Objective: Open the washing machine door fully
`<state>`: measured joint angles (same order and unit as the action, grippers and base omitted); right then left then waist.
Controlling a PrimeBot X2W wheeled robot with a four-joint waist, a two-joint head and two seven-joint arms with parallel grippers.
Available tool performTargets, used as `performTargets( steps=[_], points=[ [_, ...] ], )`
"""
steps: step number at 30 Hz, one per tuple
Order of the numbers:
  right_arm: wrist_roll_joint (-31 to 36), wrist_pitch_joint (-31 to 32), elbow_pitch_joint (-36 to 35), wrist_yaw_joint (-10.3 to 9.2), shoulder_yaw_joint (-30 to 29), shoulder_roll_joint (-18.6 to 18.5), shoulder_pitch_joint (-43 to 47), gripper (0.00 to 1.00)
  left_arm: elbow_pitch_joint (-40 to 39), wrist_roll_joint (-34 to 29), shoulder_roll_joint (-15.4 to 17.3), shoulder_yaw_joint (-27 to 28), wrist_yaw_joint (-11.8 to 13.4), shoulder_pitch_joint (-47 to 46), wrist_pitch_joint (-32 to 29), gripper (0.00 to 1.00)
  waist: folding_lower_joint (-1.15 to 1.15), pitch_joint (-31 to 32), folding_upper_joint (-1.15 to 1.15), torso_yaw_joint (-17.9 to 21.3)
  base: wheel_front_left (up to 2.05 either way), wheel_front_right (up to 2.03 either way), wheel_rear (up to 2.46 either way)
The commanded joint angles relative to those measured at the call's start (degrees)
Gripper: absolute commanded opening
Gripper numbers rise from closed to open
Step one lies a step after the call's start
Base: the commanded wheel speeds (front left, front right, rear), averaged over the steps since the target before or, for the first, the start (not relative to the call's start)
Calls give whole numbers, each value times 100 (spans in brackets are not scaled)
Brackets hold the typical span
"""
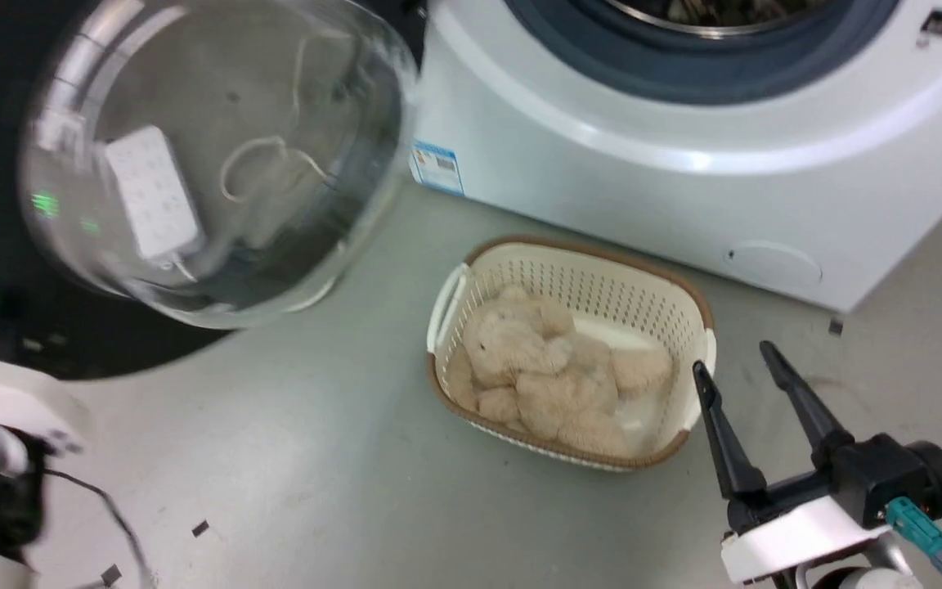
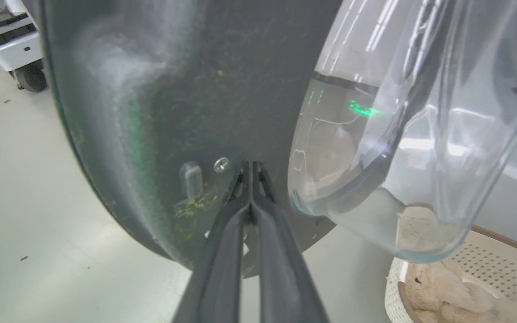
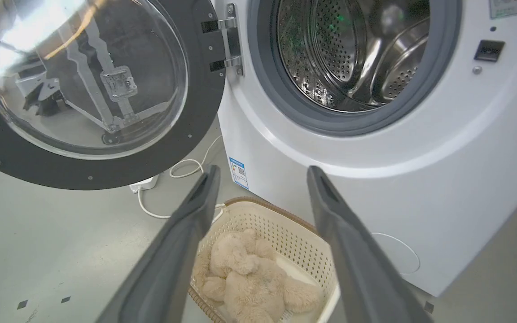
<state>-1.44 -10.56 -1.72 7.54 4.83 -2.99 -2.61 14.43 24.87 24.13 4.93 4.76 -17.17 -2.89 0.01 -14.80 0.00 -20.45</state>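
Beside washing machine door [image 3: 83, 85], basket [image 3: 285, 226] with plush toy [image 3: 249, 278], power strip [image 3: 144, 183] behind

The head view looks steeply down on the floor [image 1: 316, 458], the basket [image 1: 585, 282] and the lower front of the machine [image 1: 602, 188]. The left wrist view sits very near the door [image 2: 173, 89], facing its inner side. The right wrist view looks from low and farther back, sharing door and basket with both.

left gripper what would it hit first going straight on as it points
The washing machine door: the shut left gripper aims at its black rim beside the glass window, tips perhaps touching; depth is unclear.
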Motion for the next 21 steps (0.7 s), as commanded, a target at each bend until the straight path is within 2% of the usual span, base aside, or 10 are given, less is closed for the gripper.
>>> performTargets(
  steps=[1,6,10,16,21],
  points=[
    [37,29,-51,-5,3,-40,-98,100,235,76,152,165,-37,-238,77,0,-1,-252,0,178,0,0,0],
    [43,58,-69,-5,-2,-86,-185,100,971,196,465,414,-129,-680,284,0,-1,-408,0,295,0,0,0],
    [13,14,0,-5,-61,-78,-223,100,1344,136,536,371,-230,-870,612,0,-1,-367,0,349,0,0,0],
    [-47,-111,114,-5,-424,-26,-189,100,1445,-244,510,17,-321,-804,1227,0,-1,15,0,389,0,0,0],
    [-19,-228,94,-5,-765,4,-122,100,959,-374,203,-201,-319,-509,1589,0,-1,561,0,528,0,0,0]
  ],
)
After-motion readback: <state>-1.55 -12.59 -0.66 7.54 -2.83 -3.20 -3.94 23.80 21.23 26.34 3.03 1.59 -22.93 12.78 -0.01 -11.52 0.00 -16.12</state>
